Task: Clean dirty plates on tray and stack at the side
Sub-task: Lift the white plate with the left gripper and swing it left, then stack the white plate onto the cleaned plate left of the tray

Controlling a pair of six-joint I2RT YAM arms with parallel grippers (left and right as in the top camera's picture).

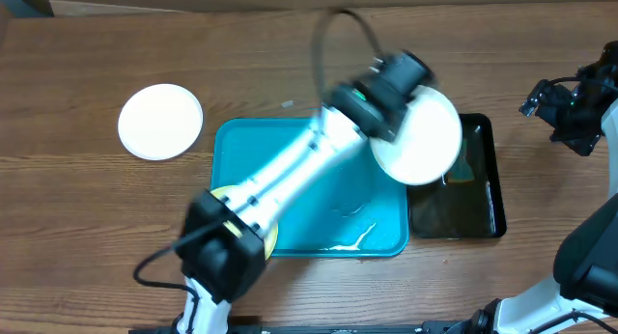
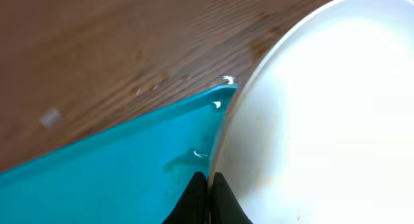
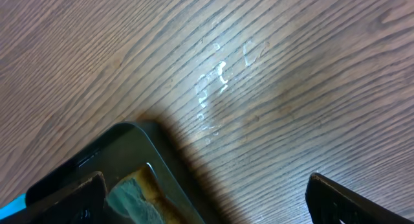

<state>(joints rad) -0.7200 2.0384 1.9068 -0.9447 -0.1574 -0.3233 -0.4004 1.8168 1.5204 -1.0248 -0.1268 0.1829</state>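
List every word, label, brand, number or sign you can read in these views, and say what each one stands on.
None can be read in any view.
The left white plate, right white plate, turquoise tray, black tray and wooden table show plain surfaces with no print.
The small pale scrap on the table is too blurred to tell whether it bears text.
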